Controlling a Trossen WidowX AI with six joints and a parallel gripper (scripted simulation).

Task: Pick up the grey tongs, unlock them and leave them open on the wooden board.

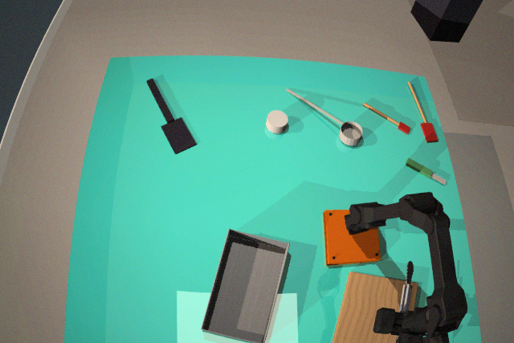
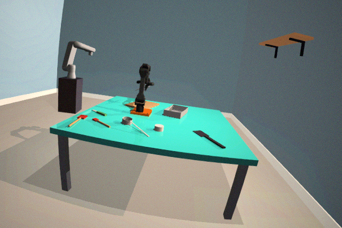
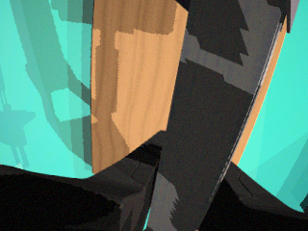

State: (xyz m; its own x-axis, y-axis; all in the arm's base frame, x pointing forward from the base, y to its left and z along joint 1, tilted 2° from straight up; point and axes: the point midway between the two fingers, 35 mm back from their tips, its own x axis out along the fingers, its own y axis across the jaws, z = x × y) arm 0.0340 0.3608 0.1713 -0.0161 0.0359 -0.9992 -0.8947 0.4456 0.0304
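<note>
My gripper (image 3: 180,141) is shut on the grey tongs (image 3: 212,96) (image 1: 405,296), which run between its two black fingers in the wrist view. In the top view the tongs' slim dark end points toward the robot's base, with two silver strips close together behind it; the rest is hidden under the arm. The tongs look roughly level. The exterior view shows the gripper raised well above the wooden board (image 1: 365,297) (image 2: 150,105) (image 3: 144,72). The lock and hinge cannot be made out. The grey roasting tin (image 1: 218,276) (image 2: 171,114) stands apart from the board, and nothing rests across it.
The orange base plate (image 1: 338,243) (image 2: 147,112) is beside the board. A green-handled tool (image 1: 419,167), two red-headed tools (image 1: 429,132) (image 1: 403,127), a long-handled pan (image 1: 350,135), a white cylinder (image 1: 276,121) and a black spatula (image 1: 178,136) lie farther off.
</note>
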